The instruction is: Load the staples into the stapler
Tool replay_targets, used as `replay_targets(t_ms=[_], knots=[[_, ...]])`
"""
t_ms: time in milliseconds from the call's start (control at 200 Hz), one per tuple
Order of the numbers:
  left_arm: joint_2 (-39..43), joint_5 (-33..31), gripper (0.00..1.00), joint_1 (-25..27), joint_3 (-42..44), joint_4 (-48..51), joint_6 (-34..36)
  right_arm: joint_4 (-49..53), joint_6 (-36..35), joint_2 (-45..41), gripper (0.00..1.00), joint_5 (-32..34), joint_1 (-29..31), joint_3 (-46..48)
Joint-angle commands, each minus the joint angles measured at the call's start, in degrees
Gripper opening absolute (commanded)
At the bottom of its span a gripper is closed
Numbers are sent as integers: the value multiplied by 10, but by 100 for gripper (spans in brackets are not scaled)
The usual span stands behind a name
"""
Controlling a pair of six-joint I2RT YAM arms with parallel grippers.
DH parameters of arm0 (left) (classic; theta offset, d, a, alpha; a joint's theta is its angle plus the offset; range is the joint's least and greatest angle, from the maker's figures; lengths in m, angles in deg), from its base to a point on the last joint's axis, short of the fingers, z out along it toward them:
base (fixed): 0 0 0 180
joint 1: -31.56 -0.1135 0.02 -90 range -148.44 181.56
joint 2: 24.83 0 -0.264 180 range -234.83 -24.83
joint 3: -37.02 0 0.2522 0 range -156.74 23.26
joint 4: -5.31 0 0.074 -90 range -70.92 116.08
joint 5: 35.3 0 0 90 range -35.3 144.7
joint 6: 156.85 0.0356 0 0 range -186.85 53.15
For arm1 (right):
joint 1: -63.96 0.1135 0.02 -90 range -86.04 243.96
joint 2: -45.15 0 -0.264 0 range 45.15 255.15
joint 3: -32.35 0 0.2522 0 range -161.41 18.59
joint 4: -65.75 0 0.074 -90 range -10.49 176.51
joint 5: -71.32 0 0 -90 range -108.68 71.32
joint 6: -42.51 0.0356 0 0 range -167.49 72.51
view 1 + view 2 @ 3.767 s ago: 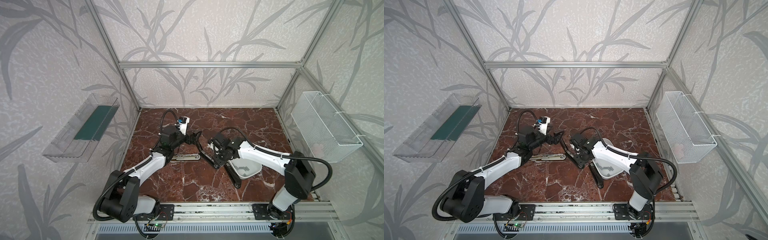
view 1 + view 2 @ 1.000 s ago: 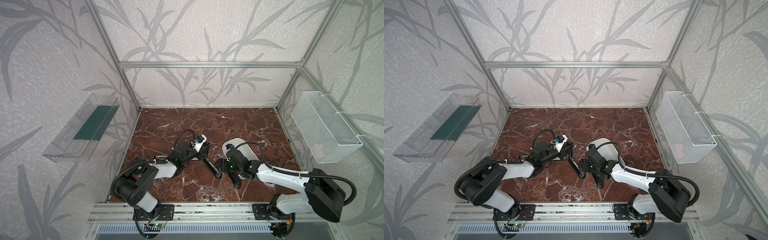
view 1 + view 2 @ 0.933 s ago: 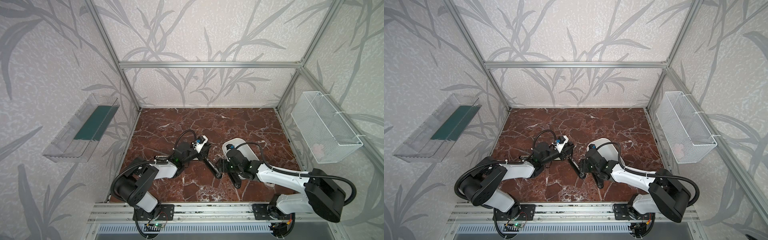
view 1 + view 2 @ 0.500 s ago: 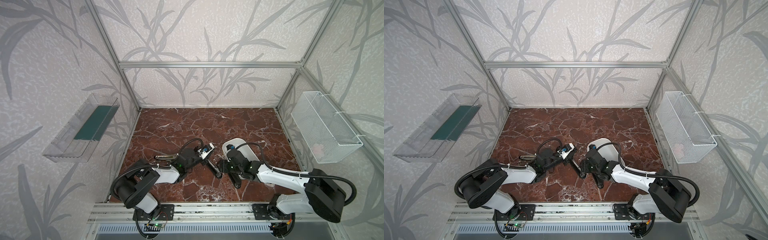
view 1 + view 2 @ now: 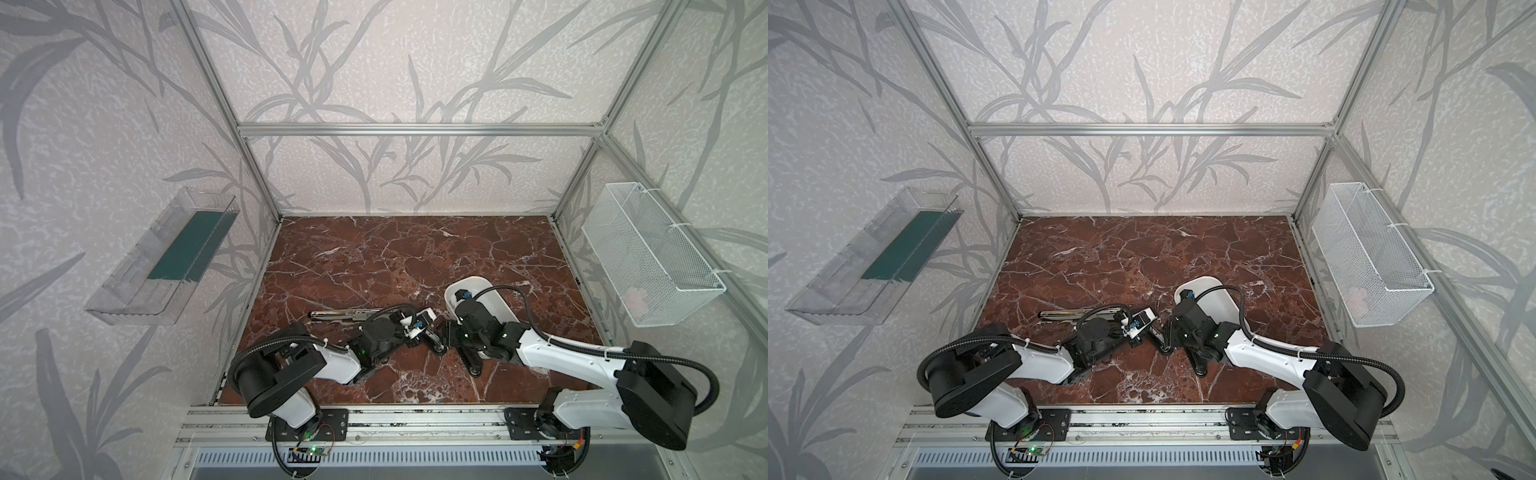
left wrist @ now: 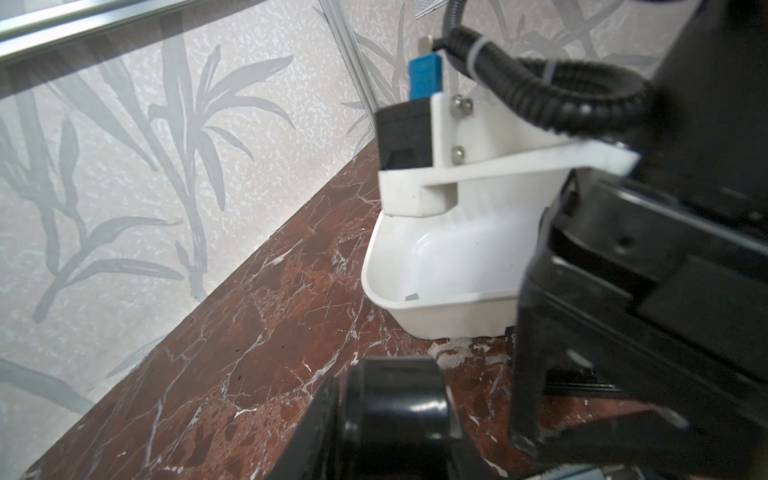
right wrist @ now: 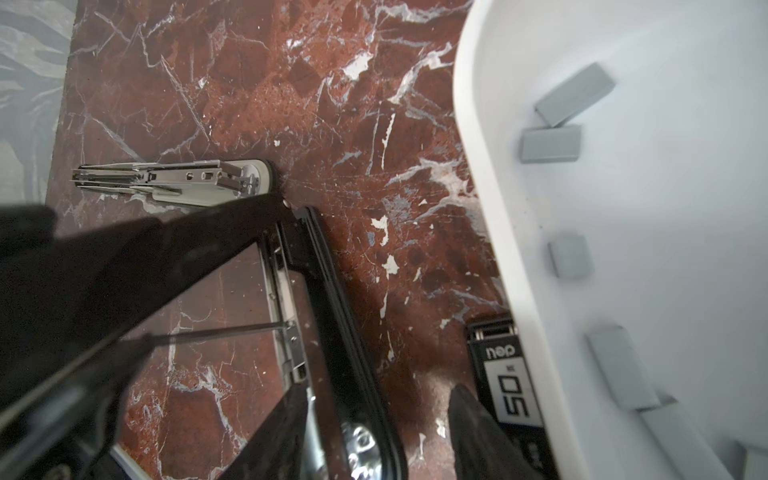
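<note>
The staples [image 7: 550,143] are lying loose and flat in the white tray [image 7: 486,195], their short grey strips pointing every which way; none is sitting in the stapler [image 7: 332,299] yet. The stapler is lying on the marble near the tray, between the two arms, with its black cover swung away from the hinge. That is probably the point of the pose, since the metal channel is facing up and waiting for a strip. Its long axis is running diagonally in both top views, hinge end toward the chrome metal piece [image 7: 174,183] at the back left, nose end toward the front. The right gripper [image 5: 445,334] is straddling the nose end with its fingers [image 7: 473,419] spread, one standing clear of the body, so it is apparently bracing rather than squeezing. The left gripper [image 5: 420,333] is hovering at the cover; its jaws are partly open, though whether it is pinching the cover cannot be told. A strip will need turning to lie along the channel.
</note>
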Motion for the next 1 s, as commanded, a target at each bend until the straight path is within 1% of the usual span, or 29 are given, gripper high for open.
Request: replay_targets(t_ms=[0, 210, 430, 600, 795, 895, 940, 995], knots=[[-30, -35, 35, 26, 25, 24, -2, 24, -11, -18, 56, 18, 2, 0], [-61, -102, 35, 74, 8, 30, 33, 25, -10, -20, 56, 23, 4, 4], [-94, -139, 37, 102, -11, 28, 59, 40, -6, -38, 56, 42, 7, 15], [-129, -167, 39, 120, -14, -5, 78, 47, -2, -63, 56, 52, 7, 30], [-180, -210, 50, 148, -11, -82, 114, 58, 2, -93, 56, 61, 7, 42], [-207, -236, 52, 160, -11, -121, 125, 62, 1, -101, 57, 64, 7, 44], [-218, -245, 54, 164, -11, -140, 133, 61, 1, -102, 57, 63, 7, 44], [-224, -254, 57, 168, -17, -141, 138, 60, 0, -101, 57, 62, 7, 44]])
